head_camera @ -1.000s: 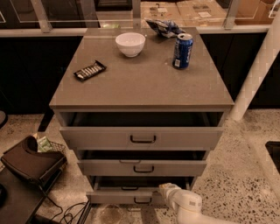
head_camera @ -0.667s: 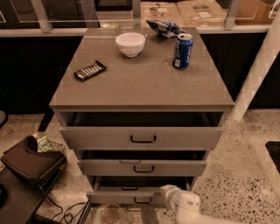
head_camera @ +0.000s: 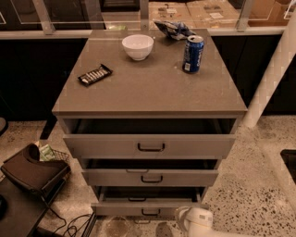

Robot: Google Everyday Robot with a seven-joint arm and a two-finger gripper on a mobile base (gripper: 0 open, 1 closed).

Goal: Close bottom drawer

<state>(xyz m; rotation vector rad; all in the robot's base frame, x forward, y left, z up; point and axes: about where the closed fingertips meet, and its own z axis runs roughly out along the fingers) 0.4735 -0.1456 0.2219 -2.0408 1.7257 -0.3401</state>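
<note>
Gripper [head_camera: 180, 216] at the open bottom drawer's [head_camera: 121, 209] right front corner

Speckled terrazzo floor [head_camera: 259, 185], 1 white post [head_camera: 273, 78] at rt, glass partition [head_camera: 69, 11] behind, dim light.

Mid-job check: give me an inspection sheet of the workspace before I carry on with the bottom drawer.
Surface: grey cabinet top, carrying four loose items.
Job's things: bottom drawer pulled out, not yet shut; top drawer and middle drawer also stand open.
Clutter: white bowl, blue can, crumpled snack bag, dark snack bar, all on the top.
Grippers: pincer low at the bottom drawer's right front; contact cannot be told.
Cables: black cables on the floor, lower left.
Surroundings: dark bag, wire basket, white post, speckled floor.
</note>
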